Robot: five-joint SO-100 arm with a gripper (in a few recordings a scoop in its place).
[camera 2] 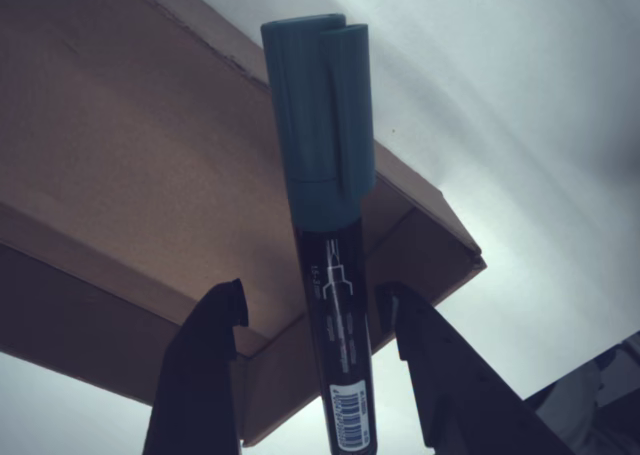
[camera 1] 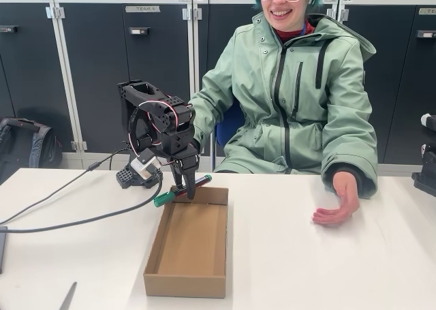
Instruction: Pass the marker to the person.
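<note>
Fixed view: jaws of the gripper (camera 1: 185,184) stand open around the marker (camera 1: 181,190) on the rim of the cardboard box (camera 1: 189,245); the person (camera 1: 300,92) rests an open hand (camera 1: 338,201) on the desk (camera 1: 306,255). Wrist view: barrel label visible on the marker (camera 2: 330,265).

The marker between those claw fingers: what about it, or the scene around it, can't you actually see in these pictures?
- Grip contact: in the wrist view the marker sits between the claw fingers with gaps showing; there is no grip to see yet.
- Label print: too small and dim in the wrist view.
- Box near inner wall: hidden by its own front side in the fixed view.
- Person: one arm hidden behind the robot.
</note>
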